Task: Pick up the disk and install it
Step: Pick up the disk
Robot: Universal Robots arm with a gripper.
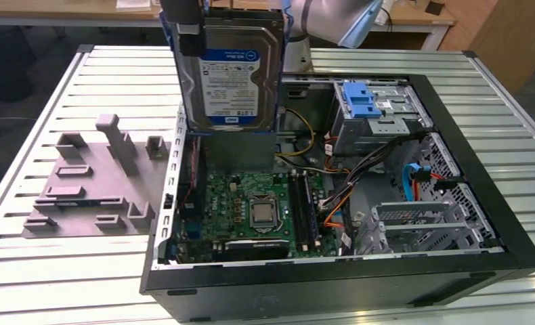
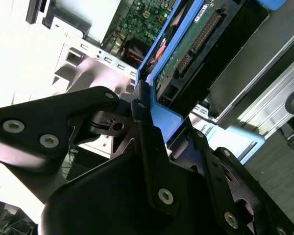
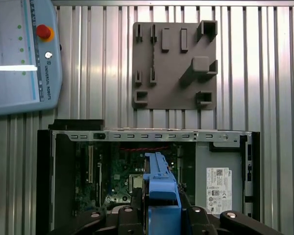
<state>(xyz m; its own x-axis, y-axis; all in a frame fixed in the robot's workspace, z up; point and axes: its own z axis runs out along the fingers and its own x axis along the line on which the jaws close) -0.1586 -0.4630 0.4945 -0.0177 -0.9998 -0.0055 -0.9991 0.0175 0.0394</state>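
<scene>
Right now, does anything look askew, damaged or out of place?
Nothing stands out. The end effector holds the disk upright above the open computer case; no damage or spill shows.

**Open computer case on a slatted desk**

A black computer case [image 1: 340, 288] lies open on a desk [image 1: 32, 271] of pale metal slats. Inside it, a green motherboard [image 1: 240, 203] sits toward the exterior view's left, with orange and black cables [image 1: 340, 203] running beside it. At the far corner stands a grey metal cage [image 1: 376, 125] with a blue plastic latch [image 1: 369, 99]. A grey fixture plate [image 1: 87, 183] with raised blocks rests on the desk just beside the case, on the exterior view's left. In the first wrist view, a grey box [image 3: 218, 161] with a white sticker [image 3: 218, 188] fills one end of the case. A pendant [image 3: 19, 58] with a red button [image 3: 43, 32] lies on the slats.
</scene>
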